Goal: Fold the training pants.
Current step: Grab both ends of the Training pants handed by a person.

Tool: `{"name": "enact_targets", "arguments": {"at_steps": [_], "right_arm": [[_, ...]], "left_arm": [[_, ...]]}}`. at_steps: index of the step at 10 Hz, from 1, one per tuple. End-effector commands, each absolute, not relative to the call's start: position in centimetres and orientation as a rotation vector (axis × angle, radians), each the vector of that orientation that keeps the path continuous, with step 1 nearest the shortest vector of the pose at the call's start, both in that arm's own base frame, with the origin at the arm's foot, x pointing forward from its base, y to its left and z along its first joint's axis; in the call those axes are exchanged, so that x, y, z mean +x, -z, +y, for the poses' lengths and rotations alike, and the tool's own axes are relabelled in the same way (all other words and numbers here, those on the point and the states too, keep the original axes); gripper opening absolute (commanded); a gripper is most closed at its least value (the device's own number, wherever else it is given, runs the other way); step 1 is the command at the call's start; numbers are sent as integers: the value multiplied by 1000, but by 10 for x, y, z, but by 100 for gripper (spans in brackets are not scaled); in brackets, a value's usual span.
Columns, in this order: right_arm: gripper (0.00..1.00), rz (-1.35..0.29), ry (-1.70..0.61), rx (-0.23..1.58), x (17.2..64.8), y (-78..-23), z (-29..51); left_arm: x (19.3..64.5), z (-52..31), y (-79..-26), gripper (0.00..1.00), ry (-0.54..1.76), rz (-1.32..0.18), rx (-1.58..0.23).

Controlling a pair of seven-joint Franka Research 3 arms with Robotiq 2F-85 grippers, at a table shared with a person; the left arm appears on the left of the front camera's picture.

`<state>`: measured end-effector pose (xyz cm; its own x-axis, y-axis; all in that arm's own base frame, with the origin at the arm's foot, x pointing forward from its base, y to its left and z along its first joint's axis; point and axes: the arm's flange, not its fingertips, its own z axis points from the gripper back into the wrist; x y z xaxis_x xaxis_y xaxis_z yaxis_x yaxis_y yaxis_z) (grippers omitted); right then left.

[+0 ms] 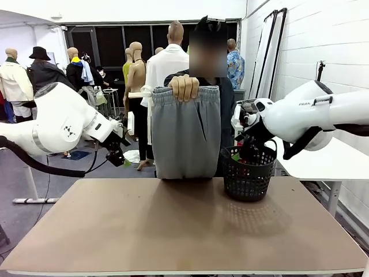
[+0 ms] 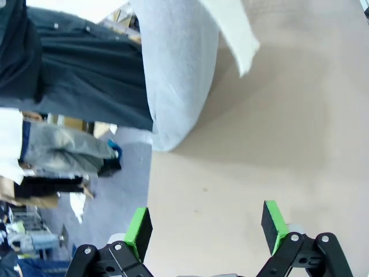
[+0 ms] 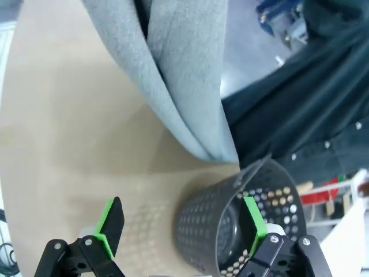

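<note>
**While the Pants Hang Upright, Both Grippers Stand Open**

As seen from the front view, the left gripper [image 2: 206, 225] hovers off the table's [image 1: 184, 231] far left corner. Its two green-padded fingers are spread wide and hold nothing. Its wrist view shows bare tabletop between them.

The pants [image 1: 185, 135] lie at 3 o'clock from this gripper, near but apart. A person's hand [image 1: 184, 88] holds them by their upper end at the far side of the table. They hang flat, with their long axis running from 12 o'clock to 6 o'clock. The lower end reaches down to the far edge of the table. Whether it rests on the surface cannot be told.

A black basket [image 1: 249, 173] stands on the table just beside the lower right of the pants, at about 4 o'clock from their middle.

The right gripper [image 3: 181, 222] hovers directly over the basket rim. Its fingers are also spread apart and empty. One pad sits close to the mesh wall. The pants lie at 9 o'clock from it.

Judgement:
- Both grippers are about equally near, one on each side of the pants.
- The right gripper appears slightly nearer, but it must clear the basket before moving sideways.
- No fold has been started on the table.
- The vertical long axis suggests the pants must first be laid flat before either gripper can lift an edge.
</note>
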<state>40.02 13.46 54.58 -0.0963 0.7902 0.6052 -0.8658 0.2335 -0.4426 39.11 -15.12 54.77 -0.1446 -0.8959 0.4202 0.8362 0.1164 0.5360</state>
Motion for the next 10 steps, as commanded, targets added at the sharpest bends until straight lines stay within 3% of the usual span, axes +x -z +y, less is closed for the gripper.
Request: {"name": "enact_targets", "arguments": {"at_steps": [1,5,6,10], "right_arm": [[100,-1005,-1449,220,423,-542,130],[100,-1103,-1450,309,425,-540,132],[100,-1106,-1418,263,419,-543,131],[100,-1079,-1424,279,413,-549,130]], "left_arm": [[400,-142,-545,100,1585,-924,-48],[402,-141,-548,100,1631,-1080,-245],[397,-141,-552,100,1569,-1028,-166],[390,-147,-553,100,1577,-1101,-223]]}}
